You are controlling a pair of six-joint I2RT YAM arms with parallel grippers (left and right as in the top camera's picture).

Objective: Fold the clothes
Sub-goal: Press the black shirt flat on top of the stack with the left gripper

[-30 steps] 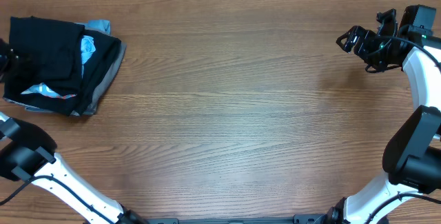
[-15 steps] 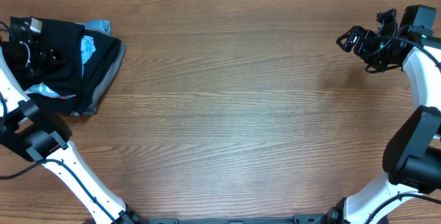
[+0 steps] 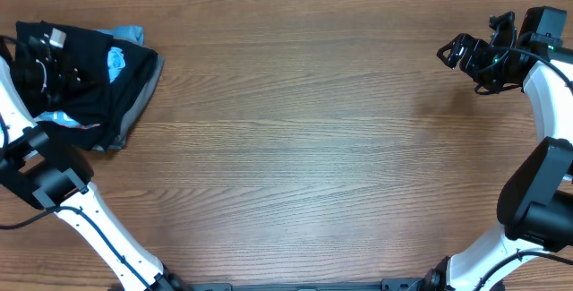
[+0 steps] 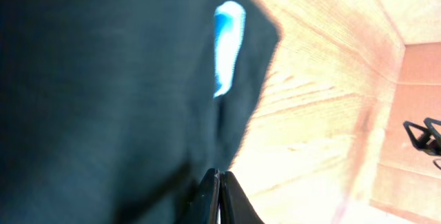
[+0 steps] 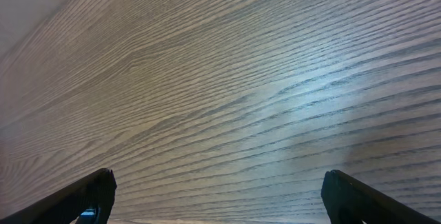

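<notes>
Risk here is the left gripper [image 4: 218, 179], tips clenched together over the pile, dragging the light-blue shirt [image 3: 115, 58] or grey garment [image 3: 143, 103] along with the black T-shirt [image 3: 97, 103] bunched on them at the bench's [image 3: 304, 148] upper left, while the right gripper [image 5: 217, 200] hangs wide open at far upper right.

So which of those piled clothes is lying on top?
The black T-shirt: it covers the others, with the light-blue shirt only peeking through and the grey garment showing just along the right edge.
</notes>
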